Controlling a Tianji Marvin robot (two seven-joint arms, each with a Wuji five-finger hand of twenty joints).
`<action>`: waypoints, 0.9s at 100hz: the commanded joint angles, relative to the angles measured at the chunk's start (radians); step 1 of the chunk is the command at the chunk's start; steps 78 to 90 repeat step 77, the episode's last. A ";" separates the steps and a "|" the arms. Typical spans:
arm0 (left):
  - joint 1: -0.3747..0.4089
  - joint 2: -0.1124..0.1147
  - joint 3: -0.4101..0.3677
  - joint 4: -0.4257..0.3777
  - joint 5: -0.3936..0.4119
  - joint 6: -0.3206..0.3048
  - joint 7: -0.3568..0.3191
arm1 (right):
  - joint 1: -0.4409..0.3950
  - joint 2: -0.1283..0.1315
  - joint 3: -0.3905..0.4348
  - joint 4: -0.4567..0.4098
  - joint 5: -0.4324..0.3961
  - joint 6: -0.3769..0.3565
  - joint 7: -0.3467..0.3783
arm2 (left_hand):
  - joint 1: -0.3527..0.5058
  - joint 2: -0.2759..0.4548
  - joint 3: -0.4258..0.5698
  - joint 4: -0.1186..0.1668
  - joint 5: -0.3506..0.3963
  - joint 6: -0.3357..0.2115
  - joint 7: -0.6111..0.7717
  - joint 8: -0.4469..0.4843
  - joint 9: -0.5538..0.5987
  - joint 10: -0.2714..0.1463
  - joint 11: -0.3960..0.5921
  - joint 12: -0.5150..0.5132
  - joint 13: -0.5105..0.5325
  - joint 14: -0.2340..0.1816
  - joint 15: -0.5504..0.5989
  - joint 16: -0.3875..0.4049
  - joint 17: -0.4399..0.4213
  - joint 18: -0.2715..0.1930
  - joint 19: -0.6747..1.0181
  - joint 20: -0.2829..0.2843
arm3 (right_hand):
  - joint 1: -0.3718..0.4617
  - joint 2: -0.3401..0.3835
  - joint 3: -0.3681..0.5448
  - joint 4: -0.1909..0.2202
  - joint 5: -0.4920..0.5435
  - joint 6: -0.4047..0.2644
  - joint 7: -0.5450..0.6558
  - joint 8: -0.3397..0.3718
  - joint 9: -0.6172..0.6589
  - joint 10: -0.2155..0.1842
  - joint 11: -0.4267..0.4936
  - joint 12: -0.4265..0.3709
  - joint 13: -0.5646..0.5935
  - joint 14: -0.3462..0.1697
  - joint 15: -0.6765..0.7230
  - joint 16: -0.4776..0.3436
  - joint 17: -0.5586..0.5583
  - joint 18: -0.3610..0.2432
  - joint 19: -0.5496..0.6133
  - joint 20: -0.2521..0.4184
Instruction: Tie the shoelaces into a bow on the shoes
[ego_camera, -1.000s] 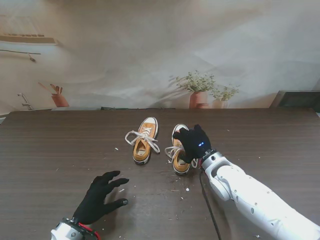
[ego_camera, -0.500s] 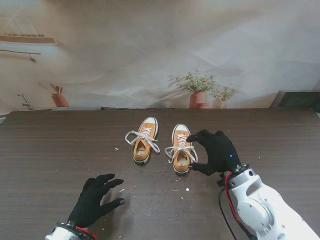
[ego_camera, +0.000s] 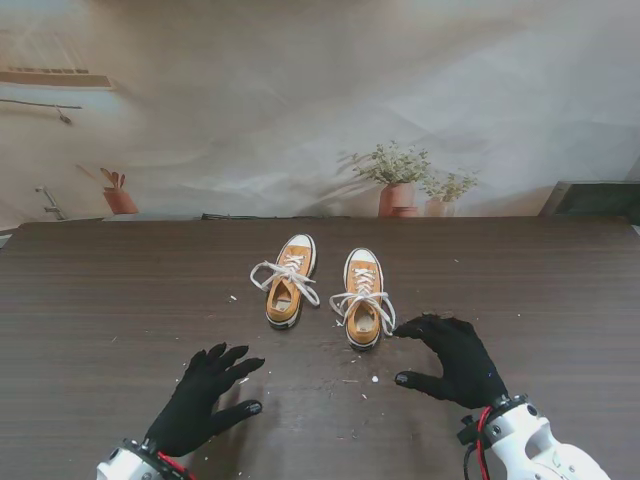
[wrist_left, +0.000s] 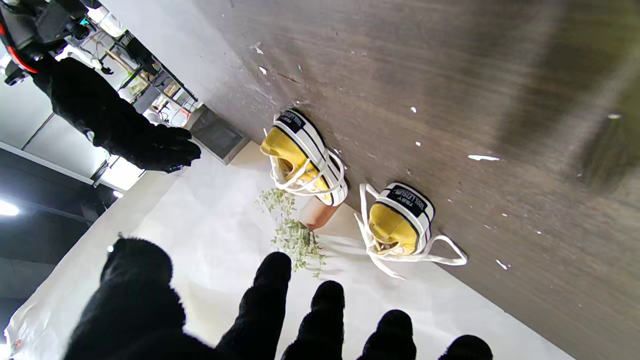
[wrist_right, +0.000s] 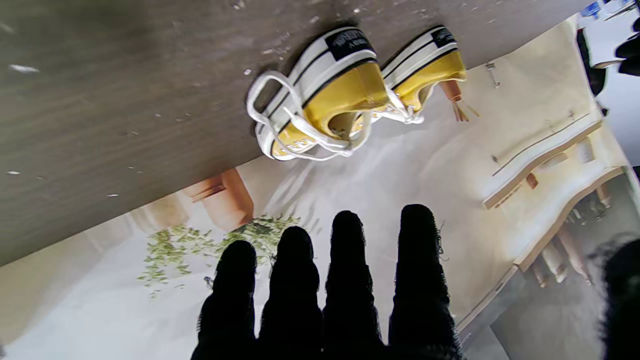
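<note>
While both hands hover near the front edge of the dark wooden surface (ego_camera: 90, 300), the two shoes stand farther from me, side by side at its middle with toes pointing away. From left to right in the stand's view: the left hand (ego_camera: 205, 395) hovers palm down with fingers spread and nothing in it; the left shoe (ego_camera: 288, 281), a yellow canvas sneaker with a white toe cap, is angled slightly, its white laces (ego_camera: 272, 274) lying in loose loops spilled over both sides; the right shoe (ego_camera: 363, 297) stands just beside it, not touching, its laces (ego_camera: 378, 303) also forming loops, though whether either pair makes a finished bow cannot be told; the right hand (ego_camera: 455, 360) hovers near that shoe's heel, fingers apart, thumb out, holding nothing, its fingertips just short of the nearest lace loop. The left wrist view shows both heels and the white loops trailing onto the surface; the right wrist view shows the same loops draped round the nearer shoe. By appearance the shoes are light and would slide if tugged, so one would likely need steadying. The laces look flat, soft and limp, liable to slip from gloved fingers; the best hold is probably a pinch on a free loop or strand close to the eyelets.
</note>
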 joint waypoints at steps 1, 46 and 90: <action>0.016 0.004 0.003 -0.005 0.006 0.005 -0.009 | -0.020 -0.004 -0.003 0.024 0.005 0.012 -0.008 | -0.050 0.058 -0.018 -0.018 -0.047 -0.039 -0.017 -0.026 -0.042 -0.038 -0.030 -0.039 -0.060 -0.034 -0.017 -0.041 0.002 -0.079 -0.027 -0.063 | -0.049 0.056 -0.047 0.040 -0.029 -0.015 -0.026 -0.034 -0.036 -0.022 -0.047 -0.027 -0.039 -0.034 -0.029 -0.025 -0.032 -0.045 -0.027 -0.024; -0.016 0.005 0.027 0.024 -0.011 0.027 -0.017 | -0.045 0.011 -0.010 0.004 0.009 0.032 0.083 | -0.021 0.054 -0.014 -0.015 -0.060 -0.054 -0.011 -0.025 -0.090 -0.051 -0.039 -0.049 -0.061 -0.073 -0.025 -0.086 0.002 -0.083 -0.028 -0.127 | -0.041 0.206 -0.106 0.091 -0.078 -0.007 -0.052 -0.078 -0.068 -0.031 -0.119 -0.058 -0.104 -0.058 -0.034 -0.030 -0.053 -0.071 -0.078 -0.037; -0.027 0.007 0.036 0.029 -0.004 0.043 -0.024 | -0.041 0.009 -0.020 0.008 0.006 0.039 0.069 | -0.002 0.045 -0.015 -0.013 -0.051 -0.053 -0.003 -0.020 -0.088 -0.047 -0.036 -0.048 -0.060 -0.075 -0.022 -0.079 0.002 -0.082 -0.025 -0.137 | -0.029 0.200 -0.111 0.094 -0.059 -0.002 -0.035 -0.077 -0.045 -0.021 -0.108 -0.052 -0.084 -0.051 -0.029 -0.029 -0.038 -0.066 -0.084 -0.028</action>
